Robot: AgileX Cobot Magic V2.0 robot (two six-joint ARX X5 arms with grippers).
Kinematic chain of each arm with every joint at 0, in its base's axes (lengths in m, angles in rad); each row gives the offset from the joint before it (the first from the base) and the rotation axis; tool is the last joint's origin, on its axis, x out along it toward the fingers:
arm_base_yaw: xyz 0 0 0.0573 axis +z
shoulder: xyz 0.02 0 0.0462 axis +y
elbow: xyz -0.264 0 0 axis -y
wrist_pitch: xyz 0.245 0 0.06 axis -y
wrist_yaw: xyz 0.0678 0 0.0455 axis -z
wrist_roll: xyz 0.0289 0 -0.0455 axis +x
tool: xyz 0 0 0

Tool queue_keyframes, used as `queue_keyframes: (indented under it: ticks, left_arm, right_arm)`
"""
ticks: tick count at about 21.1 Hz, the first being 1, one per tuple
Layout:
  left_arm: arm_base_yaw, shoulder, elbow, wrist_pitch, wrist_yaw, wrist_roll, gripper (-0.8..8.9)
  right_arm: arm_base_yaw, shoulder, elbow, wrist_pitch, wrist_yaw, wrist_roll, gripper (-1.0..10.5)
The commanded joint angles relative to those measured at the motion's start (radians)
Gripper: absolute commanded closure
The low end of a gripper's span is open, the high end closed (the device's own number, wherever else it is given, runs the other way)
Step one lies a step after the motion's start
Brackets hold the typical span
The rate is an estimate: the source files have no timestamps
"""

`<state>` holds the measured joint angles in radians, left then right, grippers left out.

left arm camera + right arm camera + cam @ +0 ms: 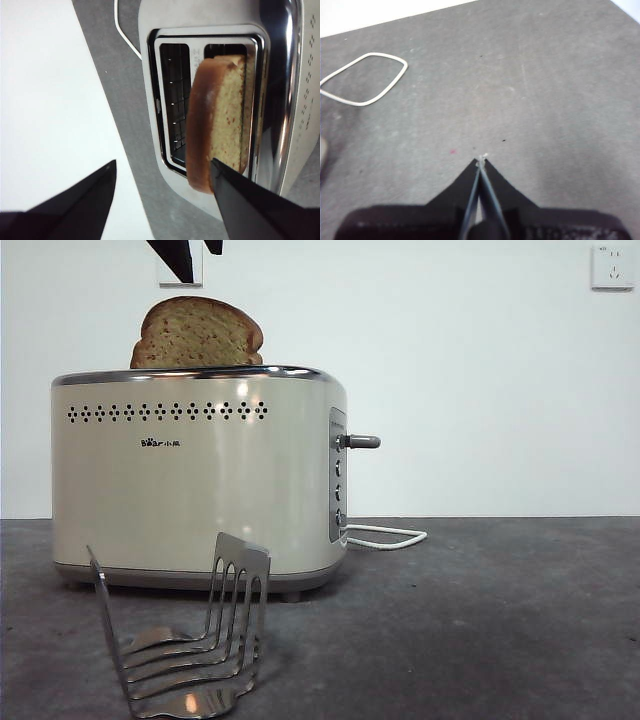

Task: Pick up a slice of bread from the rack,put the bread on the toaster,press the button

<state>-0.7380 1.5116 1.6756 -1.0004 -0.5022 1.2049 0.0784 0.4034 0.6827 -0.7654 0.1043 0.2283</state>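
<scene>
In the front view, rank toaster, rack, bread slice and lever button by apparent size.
1. toaster
2. rack, though nearness to the camera inflates it
3. slice of bread, only partly visible above the slot
4. button

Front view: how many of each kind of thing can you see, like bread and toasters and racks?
Slice of bread: 1
Toaster: 1
Rack: 1
Lever button: 1
White cord: 1
Wall sockets: 2, one half hidden
Total: 7

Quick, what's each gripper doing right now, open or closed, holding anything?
Left gripper: open, holding nothing, above the slice of bread standing in the toaster.
Right gripper: shut, holding nothing, over the table.
</scene>
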Motion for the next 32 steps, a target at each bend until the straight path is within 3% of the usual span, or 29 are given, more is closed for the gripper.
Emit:
queue_keyframes:
  ticks: [1, 5, 6, 7, 8, 10, 12, 19, 26, 32]
  left_arm:
    - [-0.003, -0.024, -0.005, 0.006, 0.002, -0.182, 5.01]
    - [-0.021, -0.077, -0.004, -0.029, -0.069, -0.589, 5.05]
    - [-0.022, -0.096, -0.004, -0.059, -0.070, -0.696, 5.52]
    - [-0.023, -0.116, -0.004, -0.101, -0.063, -0.809, 6.70]
    - [-0.023, -0.135, -0.004, -0.148, -0.049, -0.918, 8.13]
    - [-0.023, -0.175, -0.004, -0.246, 0.021, -1.116, 8.19]
    - [-0.020, -0.214, -0.004, -0.314, 0.104, -1.220, 8.18]
    - [-0.020, -0.301, -0.004, -0.318, 0.264, -1.300, 8.18]
    - [-0.020, -0.376, -0.008, -0.318, 0.377, -1.305, 8.18]
    - [-0.020, -0.425, -0.015, -0.319, 0.379, -1.305, 8.18]
  right_arm:
    - [0.000, 0.000, 0.003, 0.023, -0.100, 0.006, 9.5]
    - [0.000, 0.049, 0.003, 0.154, -0.404, 0.046, 9.5]
    - [0.000, 0.069, 0.003, 0.195, -0.481, 0.097, 9.5]
    - [0.000, 0.092, 0.003, 0.231, -0.545, 0.171, 9.5]
    - [0.000, 0.116, 0.003, 0.249, -0.587, 0.235, 9.5]
    - [0.000, 0.166, 0.003, 0.248, -0.640, 0.291, 9.5]
    - [0.001, 0.228, 0.003, 0.322, -0.729, 0.286, 9.5]
    - [0.020, 0.452, 0.015, 0.593, -0.946, 0.429, 9.5]
    - [0.117, 0.706, 0.112, 0.621, -0.941, 0.416, 9.5]
    - [0.203, 0.904, 0.251, 0.638, -0.898, 0.409, 9.5]
